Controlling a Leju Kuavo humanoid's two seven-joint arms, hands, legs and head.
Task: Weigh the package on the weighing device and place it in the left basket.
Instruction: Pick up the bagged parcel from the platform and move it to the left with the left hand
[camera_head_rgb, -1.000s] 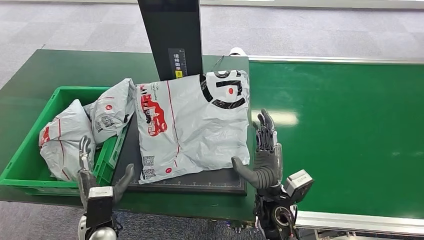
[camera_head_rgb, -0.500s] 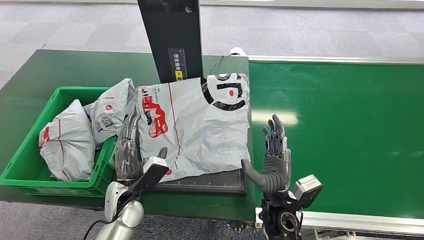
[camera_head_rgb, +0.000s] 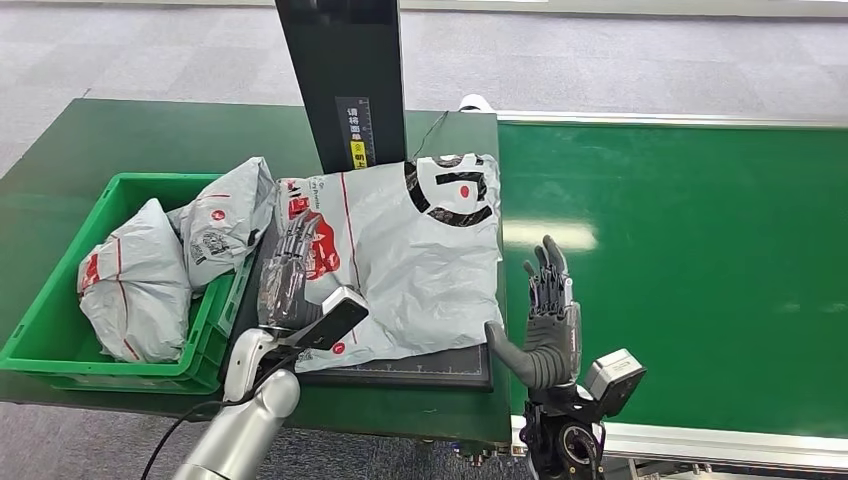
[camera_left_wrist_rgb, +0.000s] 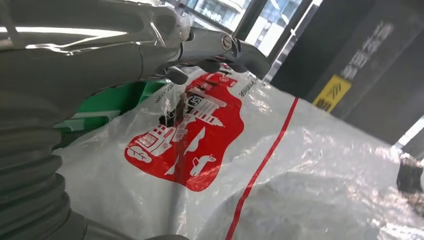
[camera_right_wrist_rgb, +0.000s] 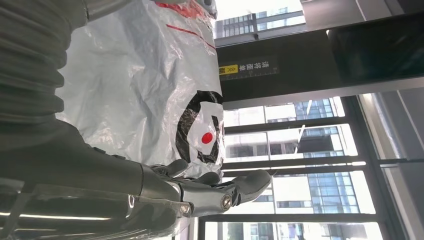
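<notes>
The large grey-white package with a red print and a black logo lies on the black weighing platform. My left hand lies stretched over the package's left part, across the red print, holding nothing. In the left wrist view the left hand's fingers reach out just above the package's red print. Beside the package's right edge my right hand stands upright with fingers spread, apart from the bag. The right wrist view has the right hand next to the package.
The green basket stands left of the scale and holds two smaller grey packages. The scale's black column rises behind the package. A green conveyor belt runs on the right. The dark green table carries the basket and scale.
My left hand came from the table's front edge by the basket and moved forward and right, over the package's left part. My right hand drew slightly right, off the package's edge.
</notes>
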